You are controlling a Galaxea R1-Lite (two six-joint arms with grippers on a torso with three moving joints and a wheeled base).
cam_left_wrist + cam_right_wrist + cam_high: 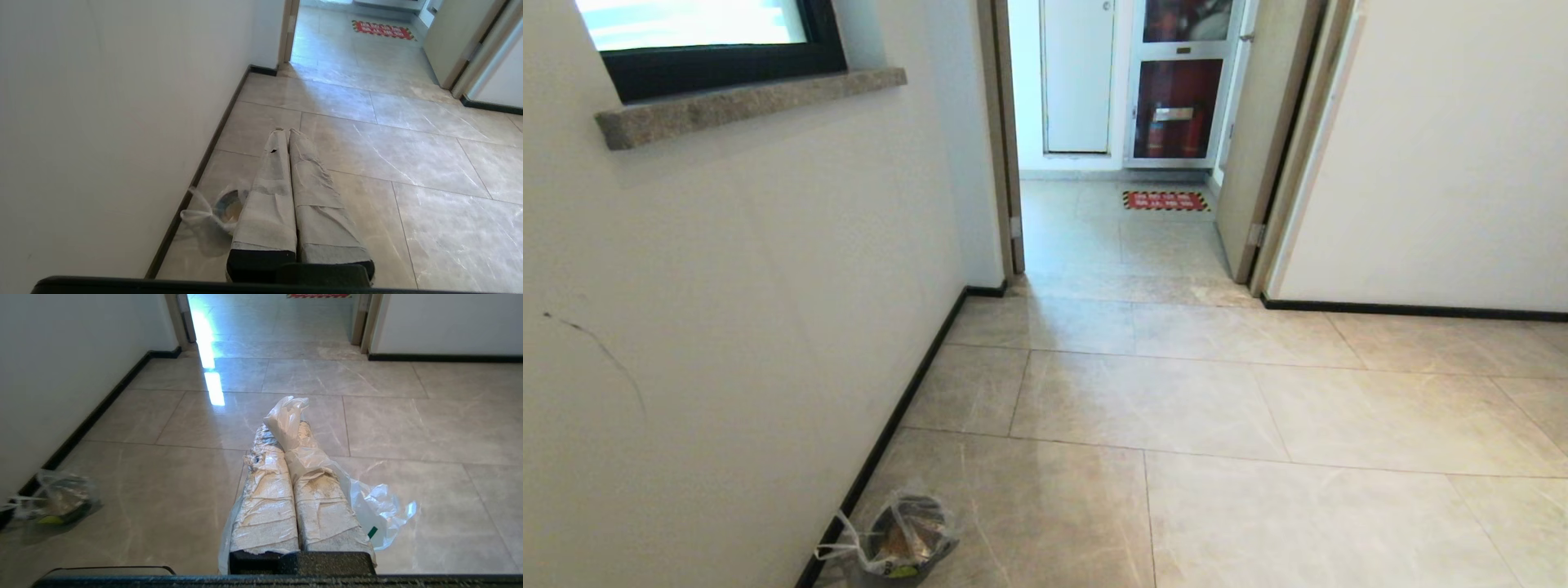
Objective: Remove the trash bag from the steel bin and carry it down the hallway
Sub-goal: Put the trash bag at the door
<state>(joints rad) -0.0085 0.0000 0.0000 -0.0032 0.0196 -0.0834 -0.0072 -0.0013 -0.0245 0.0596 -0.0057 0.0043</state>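
A small clear plastic bag with a round object inside lies on the glossy beige floor tiles (1160, 408) of the hallway, right against the black baseboard (898, 408) of the off-white wall (743, 286) on the robot's left. The bag is wrinkled, with a loop handle trailing toward the wall; brownish litter shows inside.

Neither arm appears in the head view. In the left wrist view, the left hand (284, 131) hangs above the floor with its two cloth-wrapped fingers pressed flat together and nothing between them; the small bag sits just beside and below it, near the wall.

In the right wrist view, the right hand (286, 428) is clamped tight on a piece of white plastic film (380, 506). The film is pinched between the padded fingers, a crumpled tuft standing up past the fingertips and the rest billowing loose on both sides of the hand. The small bag lies well apart from this hand, off toward the wall.

Ahead, an open doorway (1119, 147) leads to a further tiled space with a red-and-yellow floor sign (1166, 201) before a glass-fronted cabinet (1180, 90). A window with a stone sill (743, 102) sits high on the left wall.
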